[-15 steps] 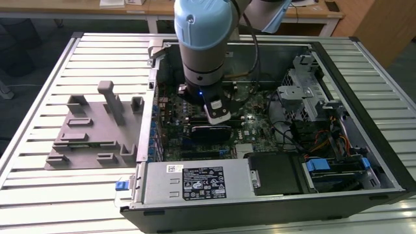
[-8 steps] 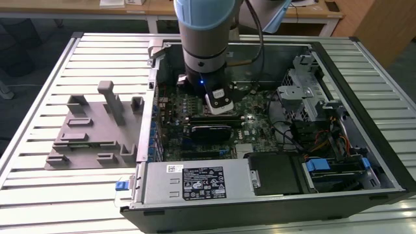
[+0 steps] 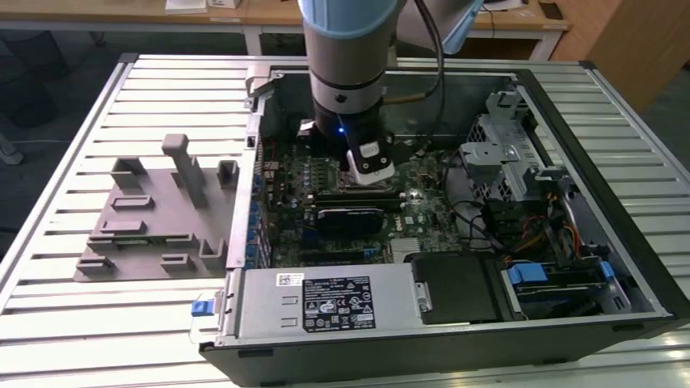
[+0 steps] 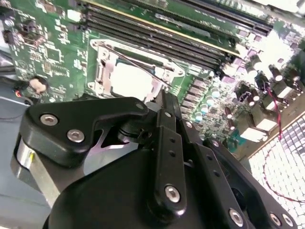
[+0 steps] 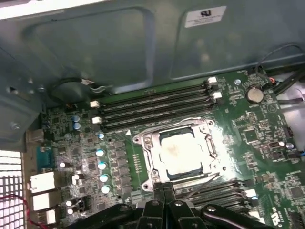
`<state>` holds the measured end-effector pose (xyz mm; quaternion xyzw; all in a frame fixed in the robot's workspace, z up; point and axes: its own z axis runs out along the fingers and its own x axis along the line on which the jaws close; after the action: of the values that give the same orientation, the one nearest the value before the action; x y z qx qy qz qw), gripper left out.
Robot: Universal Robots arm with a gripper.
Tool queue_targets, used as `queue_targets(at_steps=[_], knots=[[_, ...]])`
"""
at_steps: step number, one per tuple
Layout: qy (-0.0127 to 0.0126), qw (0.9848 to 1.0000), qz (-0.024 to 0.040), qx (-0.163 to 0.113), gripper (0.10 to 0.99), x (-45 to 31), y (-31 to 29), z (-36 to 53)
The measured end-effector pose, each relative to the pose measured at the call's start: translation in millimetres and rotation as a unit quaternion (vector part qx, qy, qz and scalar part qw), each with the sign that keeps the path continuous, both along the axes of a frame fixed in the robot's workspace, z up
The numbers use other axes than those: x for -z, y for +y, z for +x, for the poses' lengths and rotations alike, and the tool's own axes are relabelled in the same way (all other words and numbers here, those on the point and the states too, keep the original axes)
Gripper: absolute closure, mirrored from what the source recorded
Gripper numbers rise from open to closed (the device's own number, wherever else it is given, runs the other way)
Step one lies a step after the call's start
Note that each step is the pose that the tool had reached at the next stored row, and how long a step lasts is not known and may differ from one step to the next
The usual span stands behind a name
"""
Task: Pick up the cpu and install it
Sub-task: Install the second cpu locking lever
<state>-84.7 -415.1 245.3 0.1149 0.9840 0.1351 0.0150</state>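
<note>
From the exterior view, the arm is reaching straight down into the open computer case [image 3: 603, 267], with the gripper [image 3: 370, 171] hanging low over the motherboard [image 3: 323, 234], just above the socket area; I judge it is hanging there because that is where the chip belongs. Well off to the exterior view's left of it, the grey holder blocks [image 3: 151, 222] are sitting on the slatted table [image 3: 65, 121] with no chip showing in them. In the second wrist view, the black linkages are filling the foreground and the cpu [image 4: 129, 81] is lying flat in the socket [image 4: 102, 62] just beyond the gripper, its pale top facing up, the wire retention lever [image 4: 133, 59] crossing above it. In the first wrist view, the fingers [image 5: 153, 191] are pressing together with nothing between them, right at the near edge of the socket frame, and the cpu [image 5: 183, 151] is sitting squarely inside it, just ahead of the tips, with 4 memory slots [image 5: 157, 107] beyond. To my eye the chip is already seated and released.
</note>
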Motion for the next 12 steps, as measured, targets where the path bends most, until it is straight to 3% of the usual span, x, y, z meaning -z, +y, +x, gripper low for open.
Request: queue_targets(at_steps=[6,9,12], knots=[[0.0079,0.9998,-0.0186,0.001,0.980,0.0,0.0,14.1],[0.0134,0.9993,-0.0336,0.002,0.980,0.0,0.0,19.3],[0.0151,0.9992,-0.0371,0.002,0.980,3.3,0.0,19.6]])
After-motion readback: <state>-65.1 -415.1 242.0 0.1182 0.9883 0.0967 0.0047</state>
